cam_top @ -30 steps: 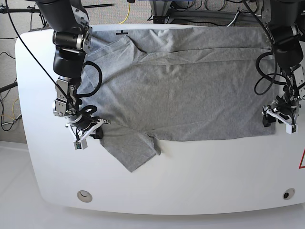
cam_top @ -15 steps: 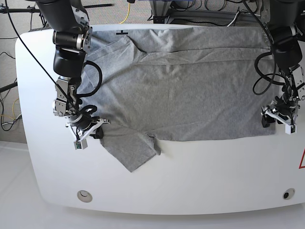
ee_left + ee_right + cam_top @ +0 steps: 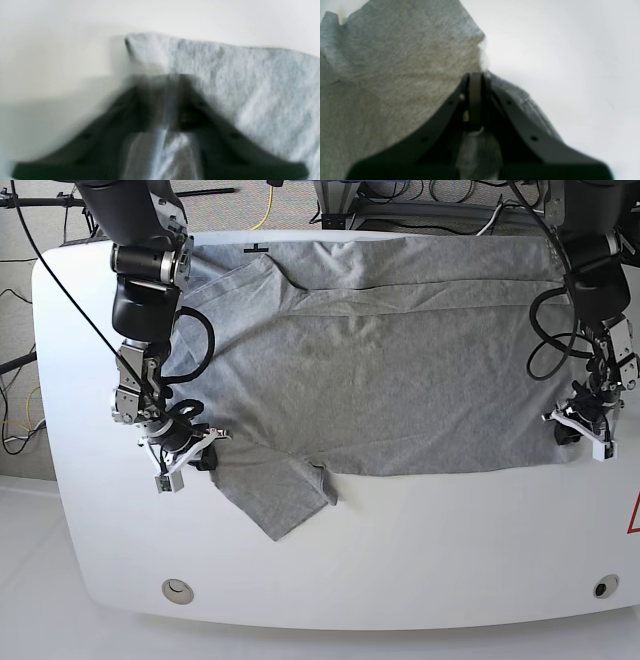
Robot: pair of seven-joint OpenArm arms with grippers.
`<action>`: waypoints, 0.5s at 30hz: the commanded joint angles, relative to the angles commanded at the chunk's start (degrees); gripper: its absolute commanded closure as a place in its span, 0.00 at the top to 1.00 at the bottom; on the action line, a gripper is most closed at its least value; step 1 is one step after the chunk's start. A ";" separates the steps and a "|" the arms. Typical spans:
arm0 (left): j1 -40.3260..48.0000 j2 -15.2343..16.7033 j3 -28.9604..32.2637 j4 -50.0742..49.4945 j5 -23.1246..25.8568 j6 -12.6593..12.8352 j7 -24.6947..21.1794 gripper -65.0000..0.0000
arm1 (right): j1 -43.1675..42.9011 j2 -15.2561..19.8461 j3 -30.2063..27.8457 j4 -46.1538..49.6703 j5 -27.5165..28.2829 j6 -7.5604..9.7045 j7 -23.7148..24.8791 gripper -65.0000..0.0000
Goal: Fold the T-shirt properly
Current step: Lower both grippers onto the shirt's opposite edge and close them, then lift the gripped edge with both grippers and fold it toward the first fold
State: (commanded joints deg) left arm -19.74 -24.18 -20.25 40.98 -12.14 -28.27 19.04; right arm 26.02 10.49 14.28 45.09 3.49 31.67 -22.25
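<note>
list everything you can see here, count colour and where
T-shirt: one, heather grey, spread flat across the table, one sleeve pointing to the near edge
table: one, white, under the shirt
cables: several, black, white and one yellow, on the floor behind the table
left gripper: one, black and white, shut on the T-shirt's near corner, base view's right
right gripper: one, black and white, shut on the T-shirt beside the sleeve, base view's left

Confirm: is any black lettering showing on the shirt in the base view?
No. The shirt lies spread on the table with only plain grey fabric facing up.
</note>
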 joint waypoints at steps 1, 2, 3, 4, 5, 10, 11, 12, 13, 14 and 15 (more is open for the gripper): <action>0.03 -0.06 0.01 0.01 -0.02 0.03 0.04 0.04 | -0.05 0.01 0.03 0.02 -0.01 0.01 -0.02 0.00; 0.02 -0.07 0.04 0.03 -0.05 0.05 -0.02 0.03 | -0.04 0.01 0.03 0.02 -0.01 0.02 -0.02 0.00; 0.00 -0.08 0.07 0.04 -0.09 0.07 -0.08 0.02 | -0.02 0.02 0.02 0.02 -0.01 0.04 -0.02 0.00; -0.04 -0.11 0.06 0.03 -0.09 0.08 -0.18 0.02 | -0.01 0.01 0.02 0.05 0.00 0.05 -0.09 0.00; -0.09 -0.14 0.06 0.03 -0.10 0.09 -0.27 0.03 | 0.01 0.01 0.02 0.09 0.01 0.05 -0.16 0.00; -0.24 -0.41 0.17 0.90 -0.18 0.23 -1.58 0.16 | 0.09 0.06 0.02 0.29 0.31 -0.12 -0.28 0.00; -0.20 -0.41 0.14 0.96 -0.15 0.22 -1.79 0.18 | 0.07 0.07 0.05 0.32 0.35 -0.14 -0.23 0.00; -0.16 -0.39 0.11 1.03 -0.14 0.21 -1.97 0.19 | 0.12 0.09 0.08 0.35 0.41 -0.13 -0.20 0.00; -0.12 -0.38 0.09 1.10 -0.14 0.21 -2.15 0.20 | 0.18 0.11 0.10 0.37 0.47 -0.13 -0.18 0.00; -0.03 -0.37 0.05 1.10 -0.13 0.20 -2.22 0.20 | 0.16 0.11 0.10 0.46 0.50 -0.14 -0.17 0.00; 0.06 -0.36 0.02 1.11 -0.13 0.19 -2.29 0.19 | 0.15 0.12 0.11 0.54 0.54 -0.14 -0.15 0.00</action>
State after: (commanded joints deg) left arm -19.68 -24.53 -20.23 42.10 -12.27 -28.08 16.74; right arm 26.17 10.61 14.39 45.63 4.03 31.53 -22.40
